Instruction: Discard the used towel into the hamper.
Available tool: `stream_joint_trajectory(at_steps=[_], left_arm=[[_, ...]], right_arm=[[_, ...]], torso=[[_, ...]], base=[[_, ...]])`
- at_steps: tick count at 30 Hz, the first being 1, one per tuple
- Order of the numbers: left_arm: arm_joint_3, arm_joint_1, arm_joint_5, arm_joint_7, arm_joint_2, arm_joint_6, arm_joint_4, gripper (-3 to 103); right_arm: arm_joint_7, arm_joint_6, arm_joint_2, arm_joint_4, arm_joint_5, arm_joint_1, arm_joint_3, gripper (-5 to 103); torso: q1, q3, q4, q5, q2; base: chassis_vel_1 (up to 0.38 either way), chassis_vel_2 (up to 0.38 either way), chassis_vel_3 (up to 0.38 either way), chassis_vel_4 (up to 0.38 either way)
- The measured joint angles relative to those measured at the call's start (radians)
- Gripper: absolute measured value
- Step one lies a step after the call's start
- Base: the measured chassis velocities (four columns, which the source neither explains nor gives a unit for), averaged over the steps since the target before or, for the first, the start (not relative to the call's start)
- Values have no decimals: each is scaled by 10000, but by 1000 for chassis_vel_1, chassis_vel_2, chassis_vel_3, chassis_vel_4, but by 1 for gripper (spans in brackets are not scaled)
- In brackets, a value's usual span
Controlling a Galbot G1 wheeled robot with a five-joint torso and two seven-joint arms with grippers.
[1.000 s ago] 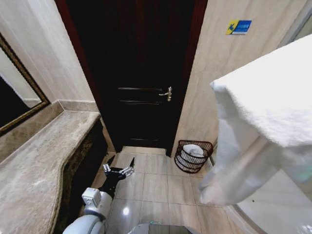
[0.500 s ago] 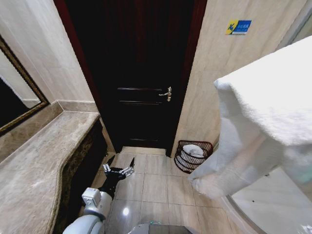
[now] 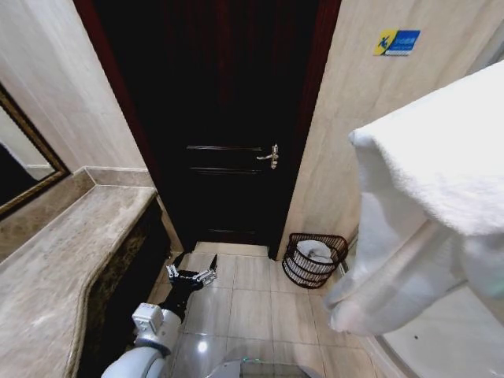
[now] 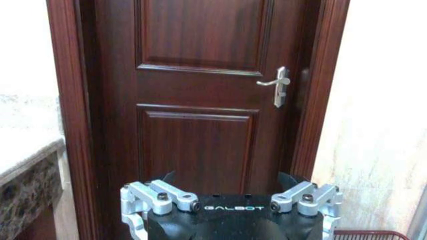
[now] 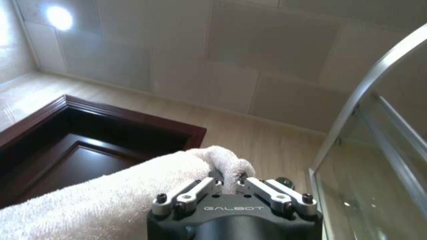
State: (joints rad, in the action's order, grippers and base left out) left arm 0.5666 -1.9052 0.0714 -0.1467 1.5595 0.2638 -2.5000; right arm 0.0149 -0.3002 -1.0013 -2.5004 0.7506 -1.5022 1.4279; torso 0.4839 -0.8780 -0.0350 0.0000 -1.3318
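A large white towel (image 3: 429, 197) hangs high at the right of the head view, its loose end dangling toward the floor. In the right wrist view my right gripper (image 5: 230, 180) is shut on a fold of the towel (image 5: 100, 207), held up near the ceiling. The hamper (image 3: 315, 260), a small round dark wire basket with white cloth inside, stands on the floor by the wall right of the door. A strip of the hamper's rim (image 4: 367, 234) shows in the left wrist view. My left gripper (image 3: 192, 273) hangs low over the floor tiles, open and holding nothing, pointing at the door.
A dark wooden door (image 3: 228, 118) with a silver lever handle (image 3: 271, 155) stands closed ahead. A marble counter (image 3: 55, 268) runs along the left under a framed mirror (image 3: 24, 173). A glass shower enclosure (image 5: 373, 140) curves at the right. Bare floor tiles (image 3: 252, 299) lie between.
The towel's hanging end swung left, then back right. The whole head view shifted slightly, so the camera moved. The left gripper holds its pose.
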Motion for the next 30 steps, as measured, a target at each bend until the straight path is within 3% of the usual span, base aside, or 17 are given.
stream_joint_trajectory(at_steps=[30], left_arm=[[0,0,0,0,0,0,0,100]], right_arm=[[-78,104,171,383,-340,760,-816,7]], torso=[[-1,0,1,-1,0]], base=[[-109,107,111,-107]])
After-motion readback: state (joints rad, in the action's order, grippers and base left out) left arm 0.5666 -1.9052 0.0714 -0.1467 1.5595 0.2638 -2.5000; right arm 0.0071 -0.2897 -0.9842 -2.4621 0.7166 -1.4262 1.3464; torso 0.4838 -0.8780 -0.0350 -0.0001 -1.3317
